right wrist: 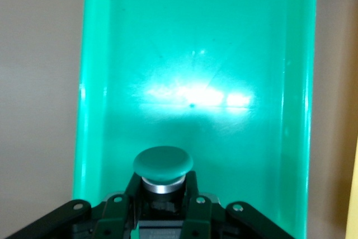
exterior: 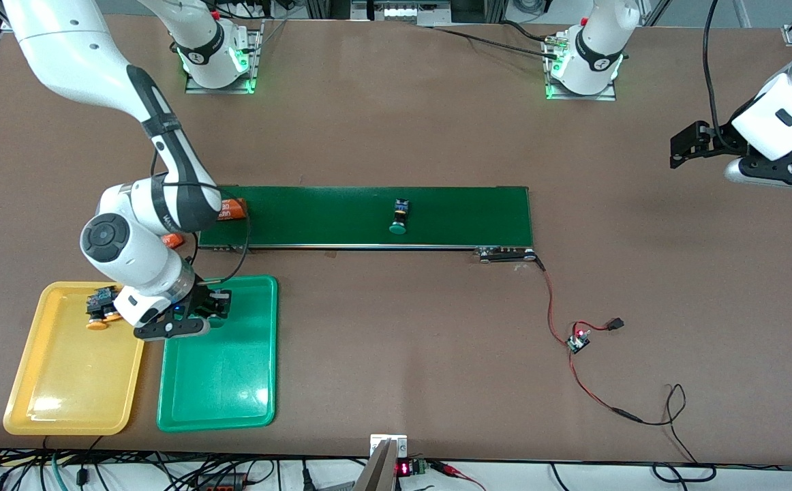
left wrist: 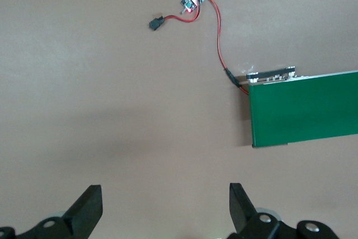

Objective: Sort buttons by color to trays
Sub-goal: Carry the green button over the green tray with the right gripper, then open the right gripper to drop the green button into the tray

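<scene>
An orange button (exterior: 99, 310) is seen in the yellow tray (exterior: 62, 402). A green button (right wrist: 163, 166) is clenched by the right gripper (exterior: 213, 305) over the green tray (exterior: 232, 402). Another green one (exterior: 399, 217) lies on the belt (exterior: 437, 215) (mid-length). The left gripper (left wrist: 165, 208) waits released above bare table.

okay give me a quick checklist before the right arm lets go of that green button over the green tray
1. Right claw shut on the green-capped button: ok.
2. Button over the green tray: ok.
3. Tray floor under the button bare: ok.
4. Button low enough to release gently: cannot tell.
5. Left claw open, waiting over bare table at its own end: ok.
6. Second green button on the belt, unsorted: not ok.
</scene>
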Robot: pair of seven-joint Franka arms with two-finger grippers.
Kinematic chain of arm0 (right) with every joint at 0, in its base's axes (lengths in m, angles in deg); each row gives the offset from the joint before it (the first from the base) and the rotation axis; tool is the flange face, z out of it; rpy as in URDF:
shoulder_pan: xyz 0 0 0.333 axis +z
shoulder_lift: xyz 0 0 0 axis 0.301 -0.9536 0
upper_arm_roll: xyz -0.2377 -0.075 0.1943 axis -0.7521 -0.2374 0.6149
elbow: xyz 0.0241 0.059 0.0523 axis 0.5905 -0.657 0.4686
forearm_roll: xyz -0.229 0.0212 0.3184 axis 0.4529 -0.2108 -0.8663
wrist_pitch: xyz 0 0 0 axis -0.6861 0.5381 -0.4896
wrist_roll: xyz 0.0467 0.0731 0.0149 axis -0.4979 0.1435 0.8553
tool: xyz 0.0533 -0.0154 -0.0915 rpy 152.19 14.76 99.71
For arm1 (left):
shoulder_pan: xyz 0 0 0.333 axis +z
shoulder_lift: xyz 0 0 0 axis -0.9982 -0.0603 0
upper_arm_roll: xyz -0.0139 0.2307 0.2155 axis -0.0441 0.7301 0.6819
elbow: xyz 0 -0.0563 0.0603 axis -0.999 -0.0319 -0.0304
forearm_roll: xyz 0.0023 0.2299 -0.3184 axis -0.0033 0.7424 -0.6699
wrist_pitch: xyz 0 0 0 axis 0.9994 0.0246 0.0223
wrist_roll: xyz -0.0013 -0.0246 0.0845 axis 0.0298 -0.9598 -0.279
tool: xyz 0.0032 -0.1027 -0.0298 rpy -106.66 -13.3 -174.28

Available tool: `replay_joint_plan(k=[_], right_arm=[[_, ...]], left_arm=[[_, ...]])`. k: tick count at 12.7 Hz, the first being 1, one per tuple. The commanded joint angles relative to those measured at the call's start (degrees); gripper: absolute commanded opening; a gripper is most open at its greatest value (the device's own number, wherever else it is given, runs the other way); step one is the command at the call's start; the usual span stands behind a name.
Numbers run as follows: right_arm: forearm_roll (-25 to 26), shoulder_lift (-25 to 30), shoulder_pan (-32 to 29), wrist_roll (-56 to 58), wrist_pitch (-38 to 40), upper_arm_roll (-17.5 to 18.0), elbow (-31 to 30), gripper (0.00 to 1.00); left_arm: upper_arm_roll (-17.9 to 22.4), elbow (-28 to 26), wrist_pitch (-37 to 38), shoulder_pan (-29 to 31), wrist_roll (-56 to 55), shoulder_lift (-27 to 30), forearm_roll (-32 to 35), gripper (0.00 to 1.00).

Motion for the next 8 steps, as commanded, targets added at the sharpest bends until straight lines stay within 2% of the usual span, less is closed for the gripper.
replay_joint_plan(k=[1,7,8], right_arm=[[-0.43,-1.91,-0.65,1.71,-0.46,-0.26,1.45,0.16],[-0.16,-3.50,-2.15,4.43,-0.55,-1.13,1.10,0.35],[-0.16,-3.50,-2.15,4.52,-0.55,-1.13,0.84,0.47]], left_arm=[[0.28,2.04,1.98,0.10,-0.15,-1.06,-0.54,1.00],[0.37,2.04,2.07,0.19,0.29,-1.07,-0.54,1.00],[0.37,2.04,2.07,0.19,0.20,-1.07,-0.54,1.00]])
